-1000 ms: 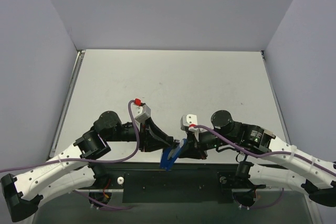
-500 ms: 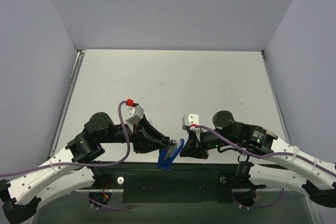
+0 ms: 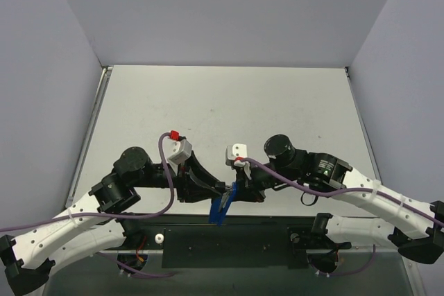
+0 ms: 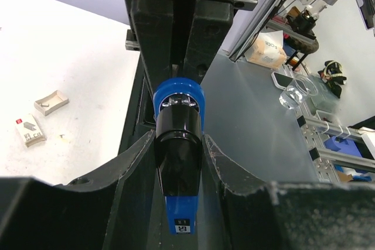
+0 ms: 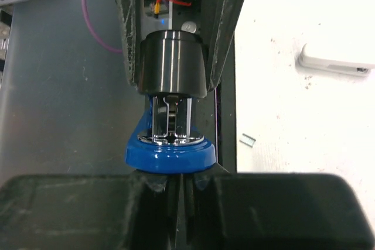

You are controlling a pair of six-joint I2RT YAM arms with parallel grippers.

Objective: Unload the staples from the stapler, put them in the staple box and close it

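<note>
Blue stapler is held over the desk's near edge, its black end pinched by the left fingers. The right fingers, pressed together, meet its blue lid. The chrome magazine is exposed and unloading looks unfinished; the right arm has closed in since half a second ago.

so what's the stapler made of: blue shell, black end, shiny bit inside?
Stapler, blue shell: likely moulded plastic, glossy, with soft highlights on its rounded rim. Black end: probably plastic too, with a smooth satin sheen; painted metal is possible. Inner channel: mirror-bright with sharp reflections, so likely chromed or polished steel.
</note>
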